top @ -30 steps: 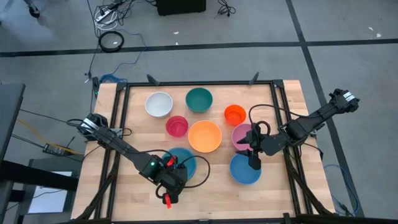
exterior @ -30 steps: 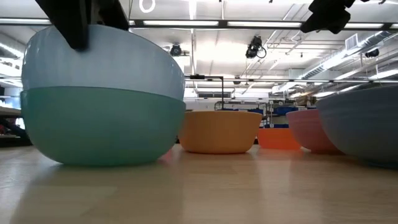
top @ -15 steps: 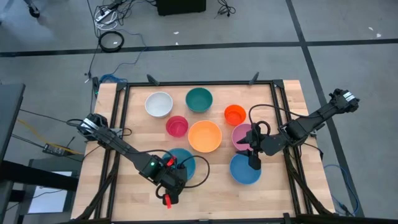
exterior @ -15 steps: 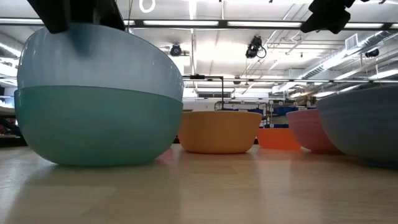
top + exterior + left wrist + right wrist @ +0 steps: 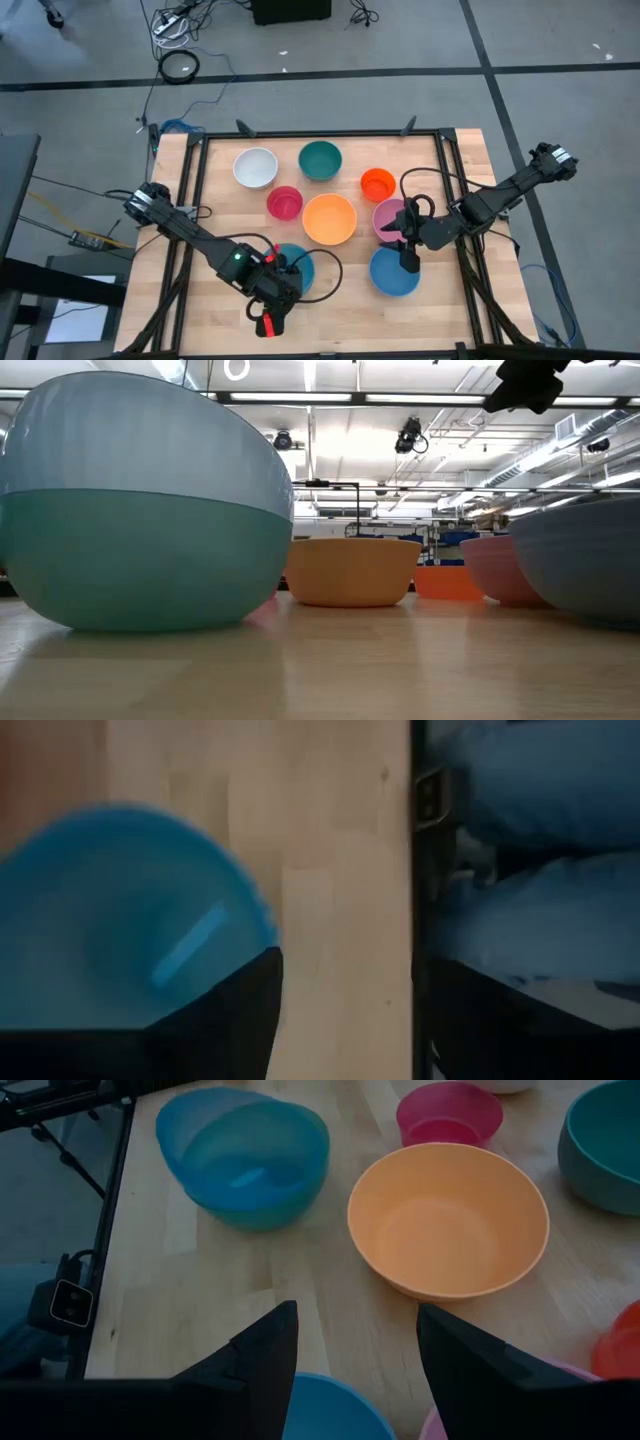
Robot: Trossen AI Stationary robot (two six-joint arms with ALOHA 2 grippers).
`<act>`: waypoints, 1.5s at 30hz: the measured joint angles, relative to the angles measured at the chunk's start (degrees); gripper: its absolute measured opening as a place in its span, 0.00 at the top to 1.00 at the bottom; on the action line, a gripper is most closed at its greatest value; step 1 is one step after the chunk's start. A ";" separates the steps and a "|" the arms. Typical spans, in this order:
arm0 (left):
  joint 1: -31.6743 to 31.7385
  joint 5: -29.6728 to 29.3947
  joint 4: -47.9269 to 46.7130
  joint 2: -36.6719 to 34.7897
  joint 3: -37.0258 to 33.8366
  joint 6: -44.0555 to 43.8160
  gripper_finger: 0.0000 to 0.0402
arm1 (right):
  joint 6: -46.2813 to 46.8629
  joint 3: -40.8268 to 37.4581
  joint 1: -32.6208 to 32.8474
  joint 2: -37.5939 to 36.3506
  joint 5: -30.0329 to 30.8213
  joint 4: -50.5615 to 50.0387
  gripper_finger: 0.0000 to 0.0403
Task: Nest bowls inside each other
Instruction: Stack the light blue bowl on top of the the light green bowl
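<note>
Left gripper (image 5: 272, 297) withdrawn from blue bowl (image 5: 297, 268) since earlier frame; fingers now spread, nothing held. Blue bowl seated tilted inside green bowl (image 5: 140, 565) at table's (image 5: 340, 305) front left. Right gripper (image 5: 408, 262) held above second blue bowl (image 5: 394, 272), beside pink bowl (image 5: 390, 216); fingers (image 5: 250, 1365) parted, nothing gripped. Orange-yellow bowl (image 5: 329, 219) placed centrally; white bowl (image 5: 255, 167), teal bowl (image 5: 320, 160), small orange-red bowl (image 5: 377, 184), small red bowl (image 5: 284, 203) set behind.

Grey floor (image 5: 560, 40) with dark seams, loose cables (image 5: 180, 20); fluorescent ceiling strips (image 5: 400, 398), exposed ducts (image 5: 590, 435) overhead.
</note>
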 joint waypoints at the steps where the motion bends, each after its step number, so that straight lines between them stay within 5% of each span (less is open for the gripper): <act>1: 0.02 -0.68 -0.74 0.00 1.32 0.33 0.42 | -0.01 0.00 0.00 0.00 0.00 0.31 0.52; 5: -0.08 -10.09 -8.47 0.00 6.51 0.51 0.43 | -2.85 -0.02 0.49 1.00 0.18 8.76 0.52; 11: -2.44 -30.60 -22.48 -0.07 9.65 -4.37 0.43 | -12.15 0.00 2.34 10.64 -4.32 41.62 0.52; 19: -4.81 -38.87 -31.62 -0.04 9.65 -14.53 0.43 | 1.38 -0.02 0.13 28.66 -10.87 65.21 0.57; 29: -5.35 -46.75 -33.74 -0.41 4.97 -25.18 0.43 | 5.82 -0.04 -1.35 37.19 -12.14 70.97 0.59; 45: -5.35 -51.12 -33.69 -0.62 -6.37 -34.26 0.43 | 12.28 0.02 -5.05 42.34 -12.68 72.20 0.60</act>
